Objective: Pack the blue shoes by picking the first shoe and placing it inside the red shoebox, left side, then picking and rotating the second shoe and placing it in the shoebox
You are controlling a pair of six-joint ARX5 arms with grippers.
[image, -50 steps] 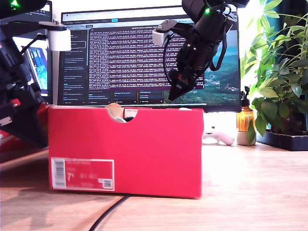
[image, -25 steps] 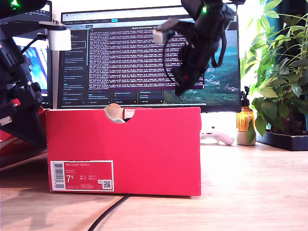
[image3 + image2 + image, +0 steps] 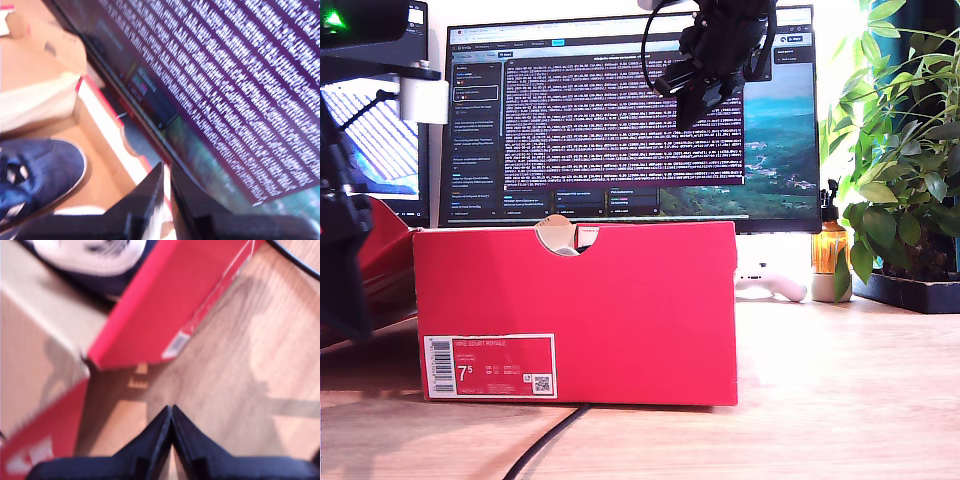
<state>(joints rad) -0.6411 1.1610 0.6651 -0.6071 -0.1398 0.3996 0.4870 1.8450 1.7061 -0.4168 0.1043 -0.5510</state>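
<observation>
Red shoebox (image 3: 578, 310) sits on the wooden table (image 3: 840, 390), label side with "7.5" facing the exterior camera, monitor (image 3: 620, 120) behind it.

My second pincer (image 3: 166, 172) is clenched, fingers nearly touching, nothing between them. Second wrist view has it above the box's far wall, next to the monitor screen; a blue shoe (image 3: 37, 170) lies inside on the cardboard floor, below and to one side of the tips, well apart. In the exterior view that arm is high up, in front of the monitor's top, well above the box.

My first pincer (image 3: 171, 412) is clenched too, empty, over bare table just outside a box corner (image 3: 165, 305). Another blue shoe (image 3: 95, 260) shows blurred inside the box, well apart from the tips.
</observation>
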